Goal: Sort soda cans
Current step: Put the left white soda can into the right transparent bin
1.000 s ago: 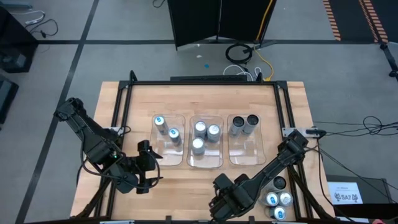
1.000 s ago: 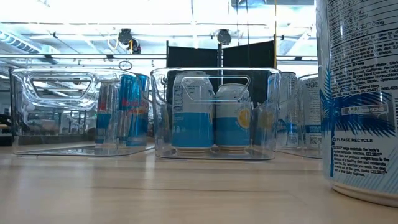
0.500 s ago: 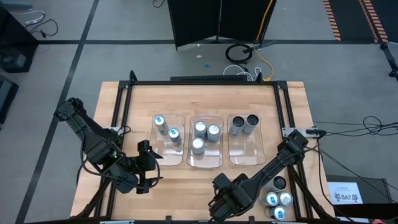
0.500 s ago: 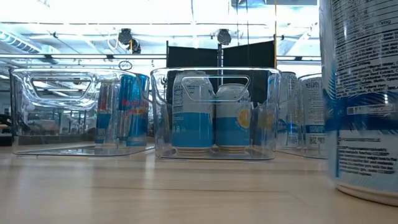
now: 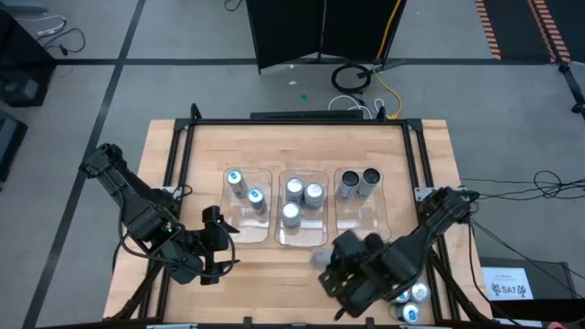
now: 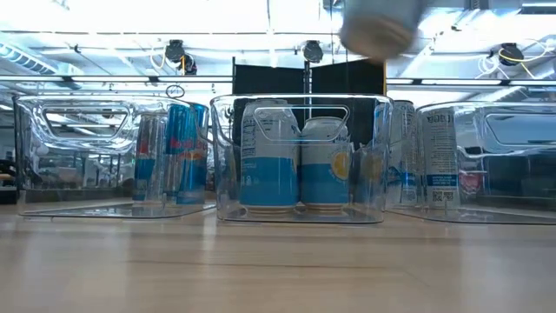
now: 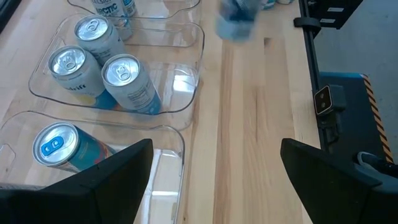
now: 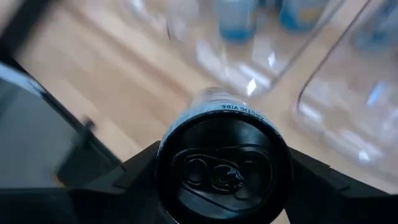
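Right fingers (image 8: 298, 168) clamped either side of a dark-topped soda can (image 8: 222, 168), aloft near the trays (image 5: 303, 239)

Front strip of desk (image 5: 274, 265) btwn trays and near edge: bare wood, passable. Three clear trays (image 5: 303, 208) in a row block mid-desk, narrow gaps btwn them. Right tray's near half has no cans. Loose cans (image 5: 409, 292) crowd front-right corner. Left tool (image 5: 218, 239) sits front-left.
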